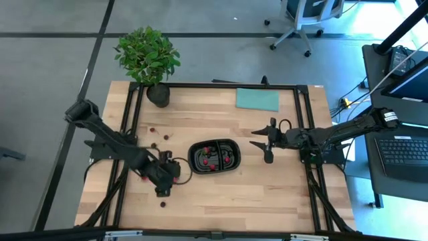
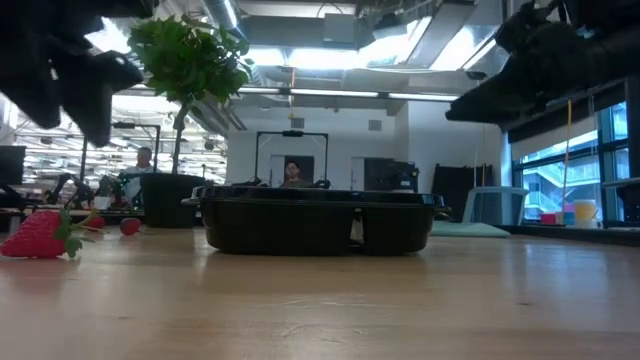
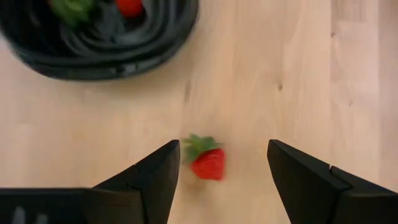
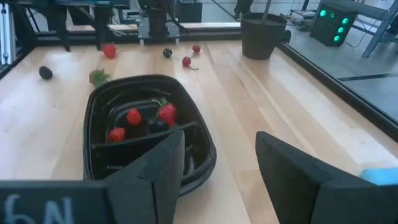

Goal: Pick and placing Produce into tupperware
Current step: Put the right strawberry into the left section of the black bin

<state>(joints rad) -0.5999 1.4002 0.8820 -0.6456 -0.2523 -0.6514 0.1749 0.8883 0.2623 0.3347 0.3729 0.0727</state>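
Left wrist view shows a strawberry lying on its side on the bare desk, between the spread fingers of the left hand but nearer one finger than the other. That offset is the main risk: if the hand closes as it stands, the near finger would likely meet the fruit first and roll it aside, or pinch it by the green top instead of the body. A hard squeeze could also bruise so soft a piece.

The tray sits just beside, mid-desk, already holding several red pieces across both compartments; its raised rim is close enough that a low carry could clip it. More fruit lies scattered farther out, along with a dark berry that should roll easily if nudged.

Right hand hangs released on the tray's other side, empty; both arms reaching in together could collide above the tray.
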